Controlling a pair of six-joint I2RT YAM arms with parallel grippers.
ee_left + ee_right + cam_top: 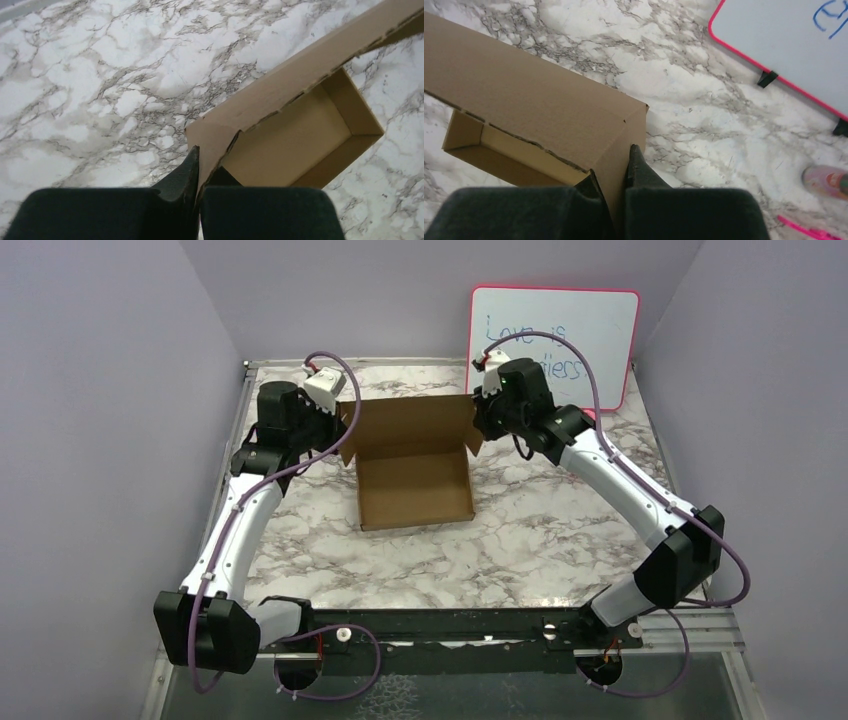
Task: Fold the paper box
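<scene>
Gripping the paper box (pixel 415 480) lid, the left hand (pixel 202 172) pinches one end. The right hand (pixel 614 172) pinches the other.

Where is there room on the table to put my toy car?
The widest bare table patch is between the paper box and the arm bases. Smaller patches flank the box. The back is crowded: the left gripper and right gripper pinch the lid's corners, with the whiteboard behind.

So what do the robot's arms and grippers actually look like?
The left arm and right arm have white tubular links and chunky black joint housings, with a purple cable looping along each. The left gripper and right gripper have dark, matte, tapered fingers.
</scene>
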